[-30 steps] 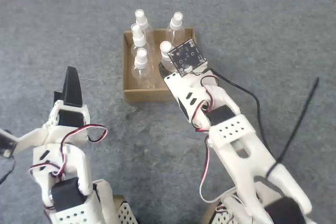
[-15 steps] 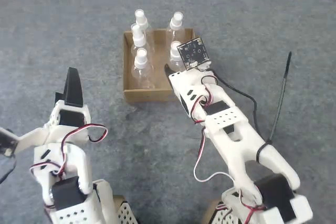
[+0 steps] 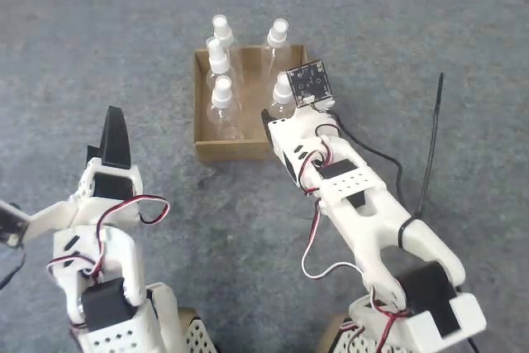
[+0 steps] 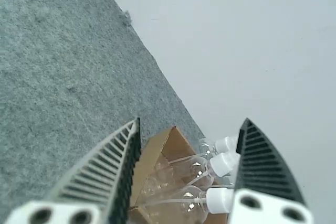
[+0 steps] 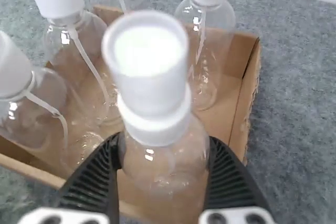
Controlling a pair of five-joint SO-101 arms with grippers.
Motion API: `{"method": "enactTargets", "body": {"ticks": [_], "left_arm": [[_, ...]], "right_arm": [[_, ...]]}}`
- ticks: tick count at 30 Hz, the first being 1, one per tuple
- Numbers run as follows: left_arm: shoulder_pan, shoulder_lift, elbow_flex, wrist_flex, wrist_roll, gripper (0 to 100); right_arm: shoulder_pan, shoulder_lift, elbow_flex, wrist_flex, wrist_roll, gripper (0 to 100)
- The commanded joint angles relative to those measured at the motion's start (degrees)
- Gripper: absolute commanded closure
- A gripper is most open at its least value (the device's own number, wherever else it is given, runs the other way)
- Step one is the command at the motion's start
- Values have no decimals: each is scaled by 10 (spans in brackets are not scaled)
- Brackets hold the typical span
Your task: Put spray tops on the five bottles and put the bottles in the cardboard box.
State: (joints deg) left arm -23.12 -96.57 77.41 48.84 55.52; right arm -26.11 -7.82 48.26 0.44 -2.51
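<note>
The cardboard box (image 3: pixel 200 101) sits on the grey carpet at the middle back. My right gripper (image 3: pixel 285 109) is shut on a clear bottle with a white spray top (image 3: pixel 283 87), upright over the box's right front part. In the right wrist view that bottle (image 5: pixel 152 103) stands between the black fingers (image 5: pixel 92 177) above the box floor (image 5: pixel 226 103); whether it rests on the floor I cannot tell. Several other capped bottles (image 3: pixel 221 95) stand in the box's left and back. My left gripper (image 4: pixel 186 166) is open and empty, well left of the box, facing the box (image 4: pixel 160 150).
Grey carpet surrounds the box on all sides. A black cable (image 3: pixel 430 155) loops up from the right arm on the right. A pale wall (image 4: pixel 236 35) rises behind the box. Both arm bases stand at the near edge.
My right arm has carried the held bottle to the right and slightly nearer within the box. Its cable has swung left. The left arm has not moved.
</note>
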Motion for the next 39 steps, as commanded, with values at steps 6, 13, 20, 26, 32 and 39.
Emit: {"method": "enactTargets", "body": {"ticks": [6, 13, 20, 26, 32, 39], "left_arm": [[-3, -11, -5, -17, 2, 728], [-3, -11, -5, -17, 2, 728], [-3, -11, -5, -17, 2, 728], [-4, -11, -5, -17, 2, 728], [-4, -11, -5, -17, 2, 728], [-4, -11, -5, -17, 2, 728]], "right_arm": [[11, -7, -44, -14, -8, 991], [6, -7, -29, -16, -9, 858], [3, -8, -28, -12, -8, 768], [-5, -13, -28, 15, -5, 696], [-7, -15, -29, 16, -4, 695], [-7, -15, -29, 16, -4, 695]]}}
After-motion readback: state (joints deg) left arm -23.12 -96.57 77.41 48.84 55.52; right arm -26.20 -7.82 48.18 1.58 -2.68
